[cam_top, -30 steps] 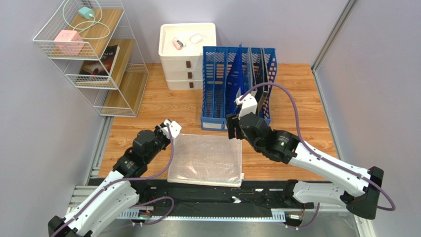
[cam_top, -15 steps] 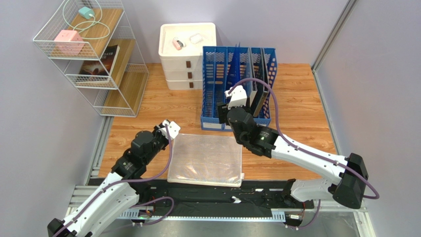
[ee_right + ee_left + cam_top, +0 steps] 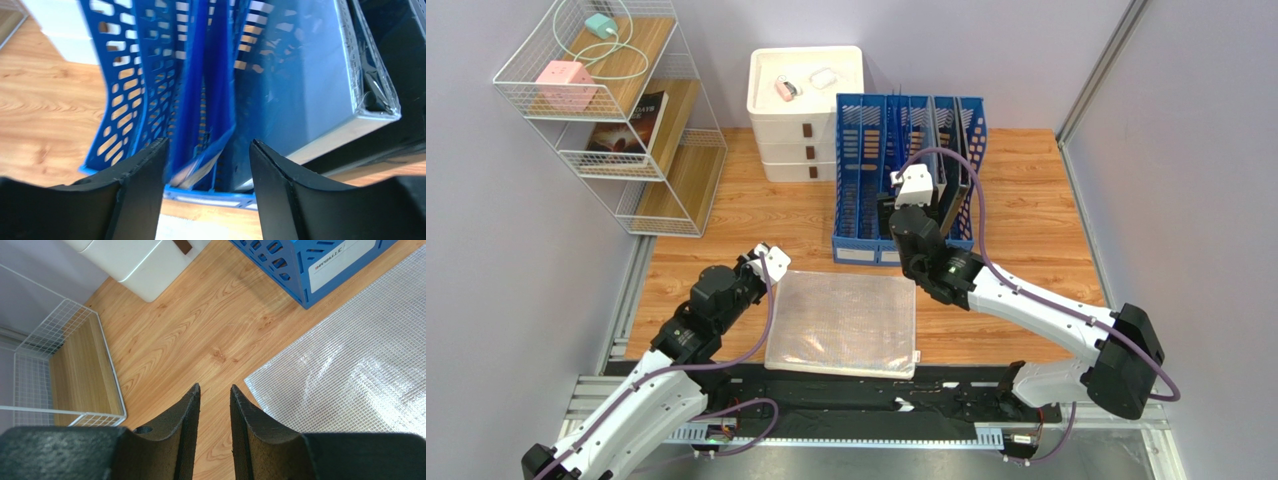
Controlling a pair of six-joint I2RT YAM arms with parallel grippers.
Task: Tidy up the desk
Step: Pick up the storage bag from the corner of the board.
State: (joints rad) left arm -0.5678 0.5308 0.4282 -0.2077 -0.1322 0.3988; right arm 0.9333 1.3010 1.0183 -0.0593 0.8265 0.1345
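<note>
Right hand (image 3: 209, 144) spread around blue folder (image 3: 212, 85), seemingly loose

Right gripper (image 3: 892, 208) hovers at blue file rack (image 3: 858, 180).

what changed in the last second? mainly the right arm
The right gripper pushed farther out, from in front of the blue file rack to above it. The blue folder, earlier leaning and poking up out of the rack, now sits down in its slot, with the jaws standing open on either side of it. The left gripper and the mesh pouch are unchanged.
</note>
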